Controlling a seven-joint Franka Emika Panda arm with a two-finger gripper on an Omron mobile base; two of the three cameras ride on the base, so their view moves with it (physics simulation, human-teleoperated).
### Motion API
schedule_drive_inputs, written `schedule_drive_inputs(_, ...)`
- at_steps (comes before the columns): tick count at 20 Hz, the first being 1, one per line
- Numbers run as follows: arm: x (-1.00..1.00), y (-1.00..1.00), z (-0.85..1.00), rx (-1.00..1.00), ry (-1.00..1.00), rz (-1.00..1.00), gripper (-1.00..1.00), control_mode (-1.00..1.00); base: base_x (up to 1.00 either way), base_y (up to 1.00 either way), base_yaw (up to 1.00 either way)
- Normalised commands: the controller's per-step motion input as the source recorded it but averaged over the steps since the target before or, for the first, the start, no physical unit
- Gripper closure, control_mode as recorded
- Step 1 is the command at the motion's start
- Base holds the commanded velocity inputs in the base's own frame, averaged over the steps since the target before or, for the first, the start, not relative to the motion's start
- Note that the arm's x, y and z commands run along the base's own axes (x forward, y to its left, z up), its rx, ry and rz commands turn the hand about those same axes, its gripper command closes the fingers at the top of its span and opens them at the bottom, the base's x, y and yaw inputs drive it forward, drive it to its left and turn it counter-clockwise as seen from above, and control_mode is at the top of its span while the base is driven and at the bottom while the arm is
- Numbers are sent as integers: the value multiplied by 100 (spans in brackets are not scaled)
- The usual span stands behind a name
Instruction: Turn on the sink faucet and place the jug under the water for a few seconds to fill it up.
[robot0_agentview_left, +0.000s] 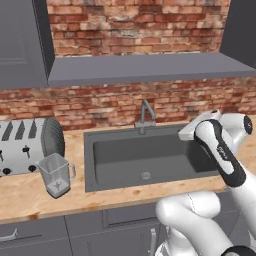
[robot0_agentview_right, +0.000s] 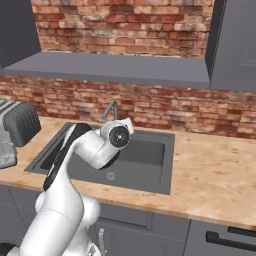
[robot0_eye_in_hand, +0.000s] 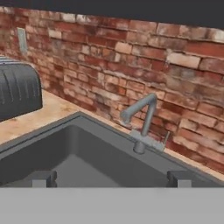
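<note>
The sink faucet (robot0_agentview_left: 145, 115) (robot0_eye_in_hand: 146, 117), a grey gooseneck with a small side lever (robot0_eye_in_hand: 166, 138), stands at the back rim of the dark sink (robot0_agentview_left: 125, 160) (robot0_agentview_right: 147, 160). No water shows at its spout. The clear jug (robot0_agentview_left: 56, 174) stands upright on the wooden counter, left of the sink and in front of the toaster. My gripper (robot0_eye_in_hand: 109, 179) hovers over the sink's right part and points at the faucet from a distance. It is open, its two fingertips (robot0_eye_in_hand: 41, 178) far apart with nothing between them. The white hand (robot0_agentview_left: 200, 128) (robot0_agentview_right: 118, 135) is level with the faucet.
A silver toaster (robot0_agentview_left: 25, 145) (robot0_agentview_right: 17, 125) (robot0_eye_in_hand: 17, 92) sits on the counter left of the sink. A brick wall runs behind the faucet and a grey ledge (robot0_agentview_left: 145, 67) above it. Bare wooden counter (robot0_agentview_right: 210, 170) stretches right of the sink.
</note>
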Motion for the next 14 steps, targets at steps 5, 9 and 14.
schedule_drive_inputs(5, 75, -52, -17, 11, -9, 43, -100, -100, 0, 0, 0)
schedule_drive_inputs(9, 71, -29, -14, 6, 0, 26, -100, -100, 0, 0, 0)
schedule_drive_inputs(14, 97, -2, -15, 4, 0, 14, -100, -100, 0, 0, 0)
